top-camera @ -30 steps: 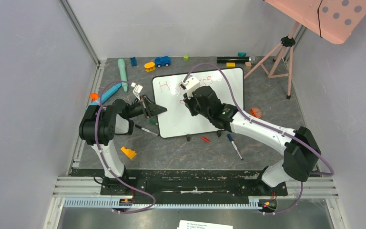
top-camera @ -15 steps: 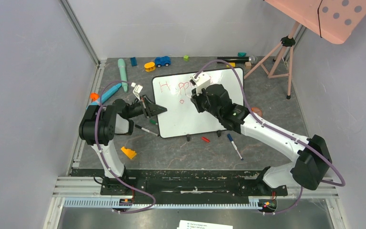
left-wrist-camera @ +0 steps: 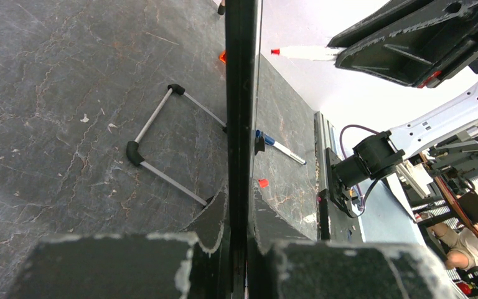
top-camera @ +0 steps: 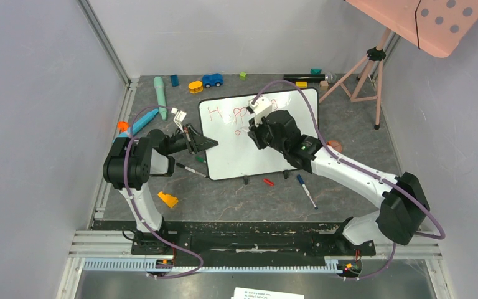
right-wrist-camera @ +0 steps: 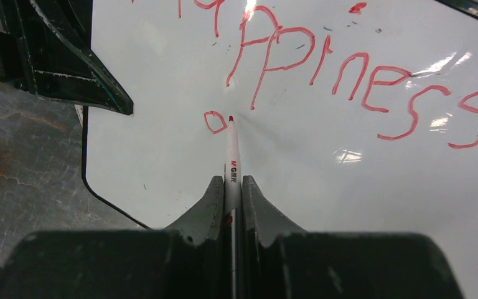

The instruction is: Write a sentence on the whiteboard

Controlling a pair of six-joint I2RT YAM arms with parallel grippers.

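Note:
The whiteboard [top-camera: 249,159] lies on the dark table, with its stand leg [left-wrist-camera: 162,149] showing beneath it in the left wrist view. My left gripper [top-camera: 202,144] is shut on the board's left rim [left-wrist-camera: 241,93]. My right gripper [right-wrist-camera: 233,184] is shut on a red marker [right-wrist-camera: 231,156] over the board's upper middle. The marker's tip sits just right of a small red "o" [right-wrist-camera: 215,121]. Above that, the sentence [right-wrist-camera: 361,81] reads "Happiness" in red. In the top view the right wrist [top-camera: 274,131] hides part of the writing.
A blue-capped marker [top-camera: 306,190] and a red cap [top-camera: 268,182] lie in front of the board, and a black marker [top-camera: 191,169] lies at its left. A yellow block [top-camera: 168,199] is near left. Toys line the back edge. A pink tripod [top-camera: 364,68] stands back right.
My right gripper has carried the marker to the right over the board, and a small "o" now shows under "Happiness". The left gripper has not moved.

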